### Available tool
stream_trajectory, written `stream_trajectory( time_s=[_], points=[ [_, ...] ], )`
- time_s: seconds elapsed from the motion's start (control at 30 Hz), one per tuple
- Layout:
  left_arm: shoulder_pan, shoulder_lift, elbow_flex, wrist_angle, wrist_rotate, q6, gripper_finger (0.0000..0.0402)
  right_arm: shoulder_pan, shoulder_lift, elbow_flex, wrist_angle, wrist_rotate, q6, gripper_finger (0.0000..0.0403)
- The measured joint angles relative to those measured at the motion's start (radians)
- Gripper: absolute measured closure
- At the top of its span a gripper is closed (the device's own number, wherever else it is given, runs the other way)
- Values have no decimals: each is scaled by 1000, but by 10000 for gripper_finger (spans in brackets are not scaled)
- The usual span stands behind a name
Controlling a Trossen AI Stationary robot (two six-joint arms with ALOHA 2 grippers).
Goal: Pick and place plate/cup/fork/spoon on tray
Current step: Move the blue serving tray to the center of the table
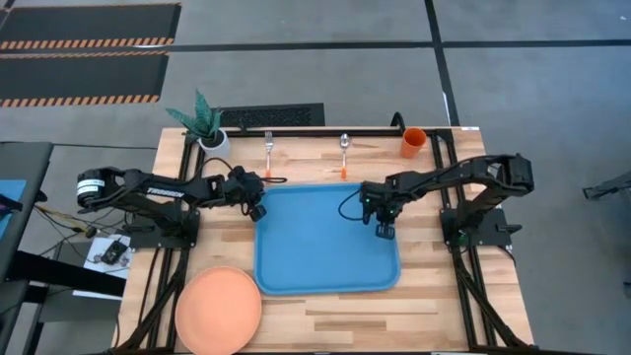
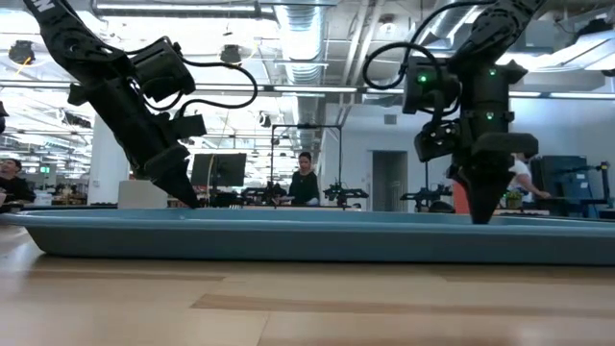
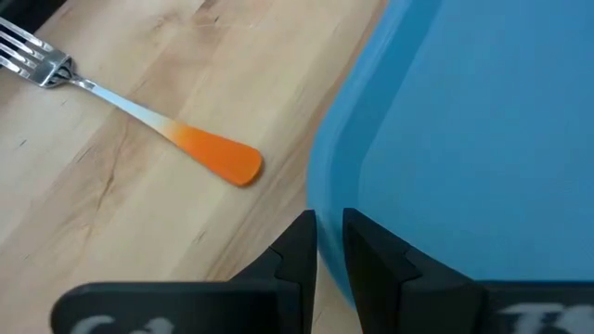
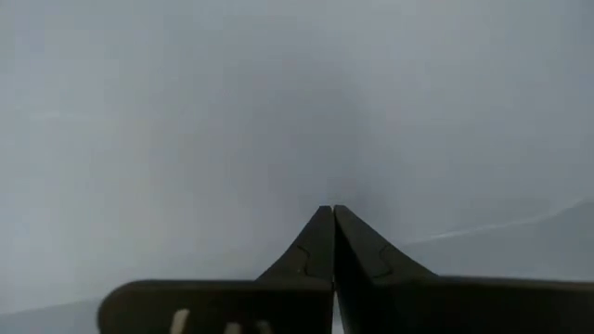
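Blue tray (image 1: 325, 258) sits mid-table (image 1: 434, 306), nothing in it. Left gripper (image 1: 258, 209) at the tray's 10 o'clock corner, over the rim; fingers (image 3: 299, 243) nearly together, a thin gap, holding the rim. Right gripper (image 1: 384, 232) over the tray's 2 o'clock part, pointing down; fingers (image 4: 320, 237) pressed together, holding nothing.

Fork (image 1: 268, 155) lies on the table at 11 o'clock from the tray, tines away from it, orange handle end near the left gripper. Spoon (image 1: 344, 153) at 12 o'clock, beyond the tray's far rim. Cup (image 1: 413, 142) upright at 1 o'clock, near the table's far edge. Plate (image 1: 218, 308) at 7 o'clock, by the near left corner, just beside the tray. Potted plant (image 1: 204, 122) at the far left corner.
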Motion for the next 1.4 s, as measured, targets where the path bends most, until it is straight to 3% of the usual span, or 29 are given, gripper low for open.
stream_trajectory(
  time_s=[0.9,1.4],
  points=[
    [45,0,0,40,20,3,356,238,-3,-42,30,-51,295,389],
    [113,-1,70,19,96,-1,356,230,-76,-48,76,-50,223,376]
  ],
)
